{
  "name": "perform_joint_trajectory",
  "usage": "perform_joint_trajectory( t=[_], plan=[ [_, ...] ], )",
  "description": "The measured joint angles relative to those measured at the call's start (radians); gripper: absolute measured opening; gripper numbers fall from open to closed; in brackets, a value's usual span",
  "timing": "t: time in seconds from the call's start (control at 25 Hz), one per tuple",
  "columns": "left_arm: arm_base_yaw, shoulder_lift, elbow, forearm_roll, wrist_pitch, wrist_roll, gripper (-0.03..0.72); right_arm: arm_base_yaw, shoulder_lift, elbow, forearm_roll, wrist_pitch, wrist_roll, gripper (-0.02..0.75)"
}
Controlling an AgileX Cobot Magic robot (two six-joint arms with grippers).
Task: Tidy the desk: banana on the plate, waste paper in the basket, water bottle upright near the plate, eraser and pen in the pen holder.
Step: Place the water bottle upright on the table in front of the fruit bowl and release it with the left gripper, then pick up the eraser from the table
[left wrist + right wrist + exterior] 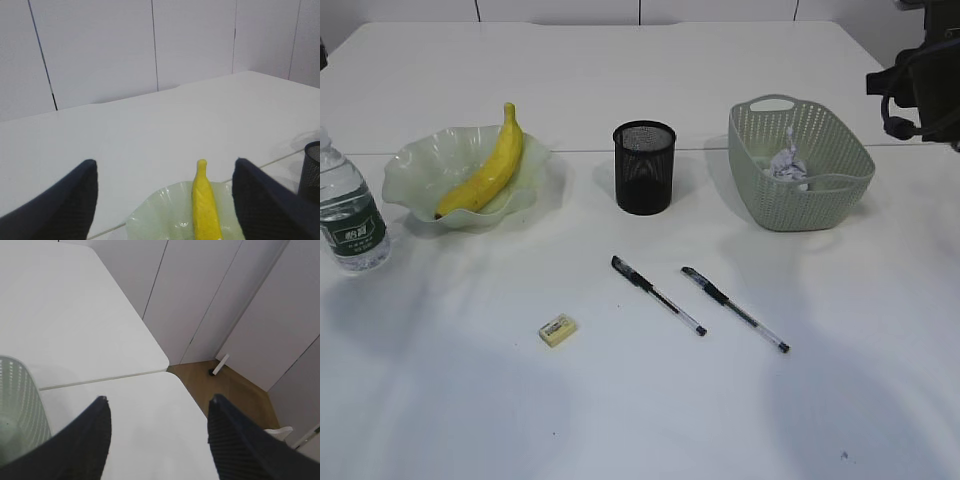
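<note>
The black mesh holder point(644, 167) stands upright. Left of it the yellow banana point(486, 168) lies in the wavy pale-green plate point(410, 165); farther left the bottle point(348, 212) stands upright. Right of the holder, crumpled paper point(788, 163) sits in the green basket point(805, 205). In front of the holder lie two pens point(657, 294) point(734, 309) and, front-left, a yellow eraser point(557, 329).

**Surfaces and materials on your desk**

You have a smooth, matt white table point(740, 400). The plate point(415, 170) looks like translucent pale-green glass or plastic, glossy and wavy-edged. Your banana point(490, 170) has smooth yellow skin. The pen holder point(644, 167) is black metal mesh; the basket point(820, 205) is perforated grey-green plastic holding crumpled paper point(788, 163). The water bottle point(348, 215) is clear ribbed plastic with a glossy label.
</note>
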Motion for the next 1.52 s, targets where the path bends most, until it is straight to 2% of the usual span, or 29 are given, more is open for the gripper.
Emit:
perform_joint_trajectory(
  t=[0.32,0.68,0.96,1.24,1.52],
  plan=[
    [0.000,-0.068,0.002,0.014,0.017,-0.090,0.593,0.000,-0.060,0.000,0.042,0.076,-0.055,0.461],
    [-0.026,-0.125,0.002,0.051,0.023,-0.148,0.592,0.000,-0.129,0.002,0.310,0.135,-0.322,0.461],
    [-0.027,-0.155,0.002,0.077,0.020,-0.175,0.592,0.008,-0.197,0.004,0.447,0.182,-0.450,0.461],
    [-0.027,-0.161,0.002,0.109,-0.030,-0.242,0.591,0.105,-0.255,0.004,0.457,0.181,-0.472,0.461],
    [-0.027,-0.208,0.002,0.196,-0.046,-0.283,0.587,0.203,-0.301,0.004,0.459,0.177,-0.489,0.461]
  ],
)
